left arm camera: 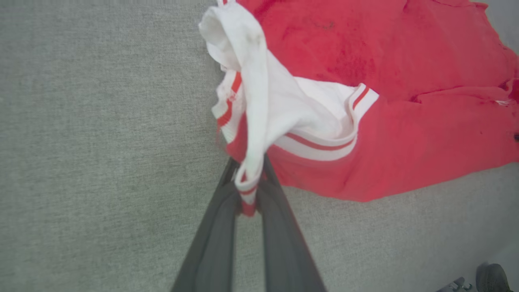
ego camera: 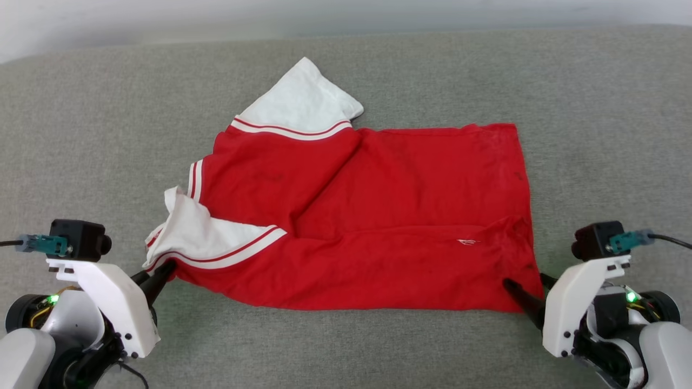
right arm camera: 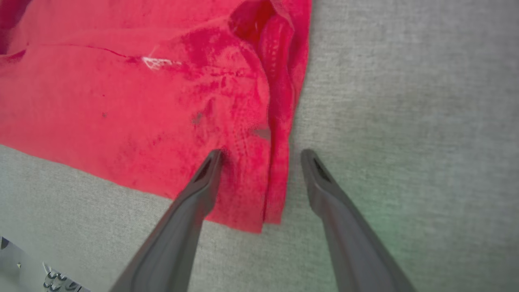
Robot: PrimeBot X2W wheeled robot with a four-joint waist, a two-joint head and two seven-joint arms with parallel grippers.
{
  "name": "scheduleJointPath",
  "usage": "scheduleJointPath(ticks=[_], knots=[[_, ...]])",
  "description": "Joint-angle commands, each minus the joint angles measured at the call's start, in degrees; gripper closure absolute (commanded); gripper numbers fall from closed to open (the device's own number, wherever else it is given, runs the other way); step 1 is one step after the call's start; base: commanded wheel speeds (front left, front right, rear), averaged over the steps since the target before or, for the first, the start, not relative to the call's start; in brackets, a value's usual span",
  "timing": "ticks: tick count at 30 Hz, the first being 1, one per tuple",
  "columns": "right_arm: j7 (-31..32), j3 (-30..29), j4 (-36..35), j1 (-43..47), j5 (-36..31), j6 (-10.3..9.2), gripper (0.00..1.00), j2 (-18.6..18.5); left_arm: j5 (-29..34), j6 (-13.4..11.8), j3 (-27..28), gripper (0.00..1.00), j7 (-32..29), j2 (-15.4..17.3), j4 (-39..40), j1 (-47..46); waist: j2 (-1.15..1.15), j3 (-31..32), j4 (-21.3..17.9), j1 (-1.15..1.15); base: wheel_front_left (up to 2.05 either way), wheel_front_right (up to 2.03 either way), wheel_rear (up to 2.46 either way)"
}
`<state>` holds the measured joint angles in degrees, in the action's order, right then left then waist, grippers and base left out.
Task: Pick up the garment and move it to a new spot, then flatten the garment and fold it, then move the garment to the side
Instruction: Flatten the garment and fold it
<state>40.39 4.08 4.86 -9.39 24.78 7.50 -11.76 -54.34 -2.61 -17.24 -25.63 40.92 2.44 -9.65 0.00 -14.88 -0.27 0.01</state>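
The shirt (ego camera: 411, 216) is spread but creased — my left jaws pinch its sleeve (ego camera: 205, 235) at lower left, right jaws wide astride the lower-right corner — folding not yet done.

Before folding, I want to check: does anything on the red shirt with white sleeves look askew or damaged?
The thin red shirt is not flat: a diagonal fold crosses it, its near white sleeve is bunched, and a small white mark sits by the lower crease.
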Motion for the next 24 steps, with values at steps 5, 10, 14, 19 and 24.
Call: scheduleJointPath(ticks=[5, 10, 14, 19, 24], knots=[[4.72, 3.19, 4.57, -0.53, 1.37, 0.01, 0.08, 1.87, 0.91, -0.26, -0.63, 1.0, 0.99, -0.86, 0.63, -0.65, 0.0, -1.85, 1.67, -0.01, 0.0, 0.0, 0.0], [5.61, 3.27, 6.16, -0.77, 2.1, 0.06, 1.0, 2.11, 0.88, 0.2, -1.14, 1.0, 1.54, -1.33, -0.24, -0.03, 0.0, -1.23, 1.71, -0.01, 0.0, 0.0, 0.0], [4.71, 2.83, 6.26, -0.4, 2.62, -0.01, 1.0, 0.63, 0.52, 0.56, -1.54, 1.0, 2.34, -2.06, -1.26, 1.15, 0.0, 1.27, 1.53, -0.01, 0.0, 0.0, 0.0], [3.48, 3.34, 4.95, -0.27, 3.13, -0.01, 1.0, -0.71, -0.2, 0.92, -1.79, 1.0, 3.28, -2.47, -1.76, 3.7, 0.0, 5.25, 1.29, -0.01, 0.0, 0.0, 0.0], [3.57, 3.98, 3.48, 1.85, 4.01, -0.01, 1.0, -2.23, -1.15, 0.5, -1.93, 1.0, 3.58, -2.46, -1.1, 7.48, 0.0, 9.75, 1.53, -0.01, 0.0, 0.0, 0.0]])
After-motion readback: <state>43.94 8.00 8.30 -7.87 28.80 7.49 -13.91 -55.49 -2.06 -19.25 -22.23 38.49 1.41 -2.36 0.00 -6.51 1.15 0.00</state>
